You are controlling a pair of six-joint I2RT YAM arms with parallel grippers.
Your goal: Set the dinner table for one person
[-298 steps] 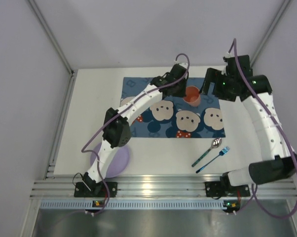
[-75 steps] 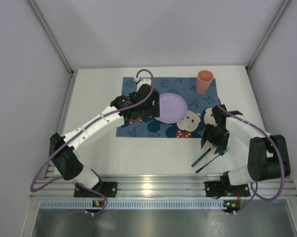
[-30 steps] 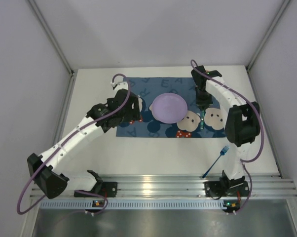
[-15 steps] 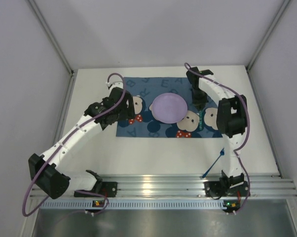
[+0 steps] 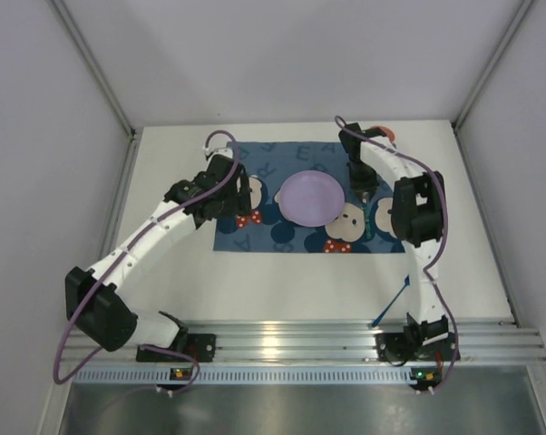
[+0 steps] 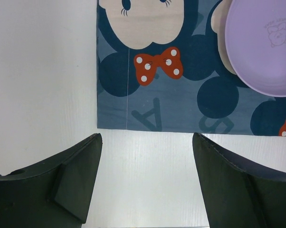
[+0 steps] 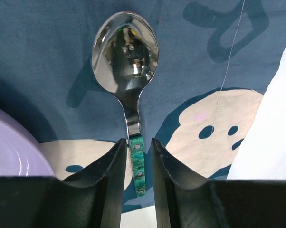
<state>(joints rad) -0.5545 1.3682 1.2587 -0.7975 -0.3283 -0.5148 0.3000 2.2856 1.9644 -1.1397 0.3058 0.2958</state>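
spoon [image 7: 128, 52]: likely light, stiff, its polished bowl slippery, so the green handle is the hold | right hand [image 7: 139, 142] opening around that handle, spoon on placemat [image 6: 181, 114], just beside plate [image 5: 312, 197] | left hand [image 6: 147, 137] released, empty, over counter [image 5: 282, 281] | cup [image 5: 383, 134] and fork [image 5: 391, 304] well apart; nothing blocks the set-down

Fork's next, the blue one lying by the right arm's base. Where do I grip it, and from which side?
Grip the fork mid-handle, coming straight down from above and closing across its diagonal line. It lies flat on the table, thin and low, so a sideways approach would likely just push it.
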